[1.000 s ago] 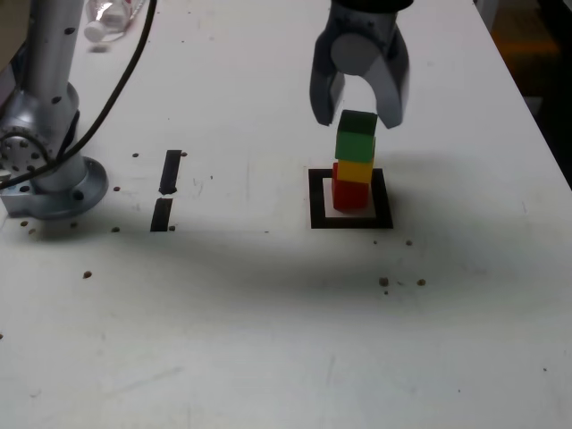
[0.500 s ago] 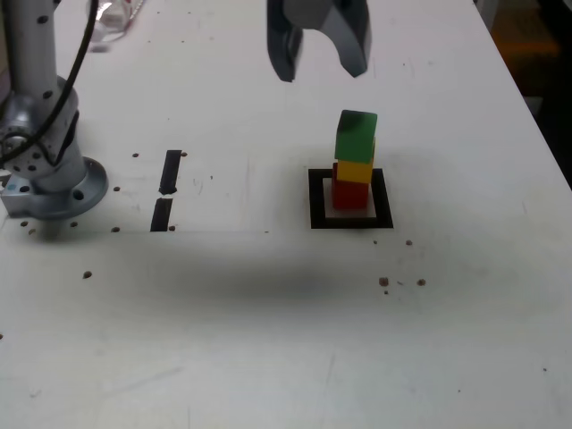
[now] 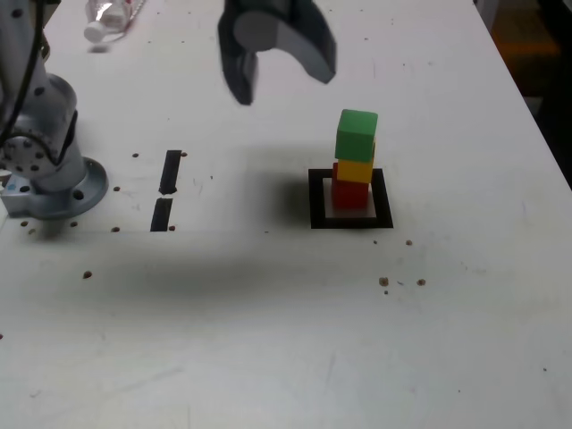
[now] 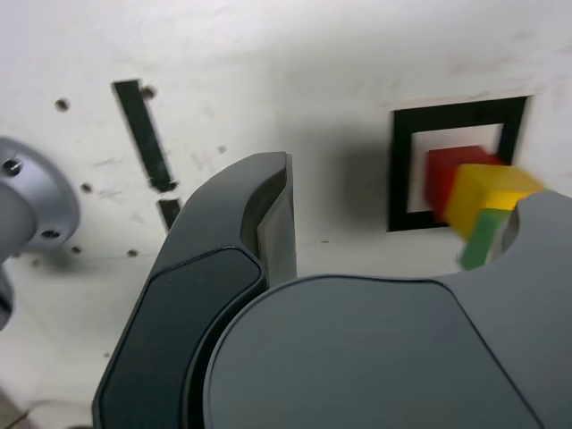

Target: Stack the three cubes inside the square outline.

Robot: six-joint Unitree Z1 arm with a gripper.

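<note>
The three cubes stand stacked in the exterior view: green (image 3: 357, 134) on top, yellow (image 3: 355, 170) in the middle, red (image 3: 350, 193) at the bottom. The red one rests inside the square outline (image 3: 315, 198). The green cube sits slightly skewed on the yellow. My gripper (image 3: 280, 79) hangs open and empty, up and to the exterior view's left of the stack, well apart from it. In the wrist view the red (image 4: 444, 179), yellow (image 4: 490, 192) and green (image 4: 483, 239) cubes show past one dark finger (image 4: 268, 214), with the outline (image 4: 400, 170) around them.
The arm's grey base (image 3: 49, 179) stands at the exterior view's left. Two short black bars (image 3: 167, 188) lie between the base and the outline. A plastic bottle (image 3: 107, 18) lies at the far left. Small dark specks dot the white table (image 3: 268, 340).
My gripper let go of the green cube, rose, and moved to the exterior view's left with its jaws spreading wider. The stack stayed in place.
</note>
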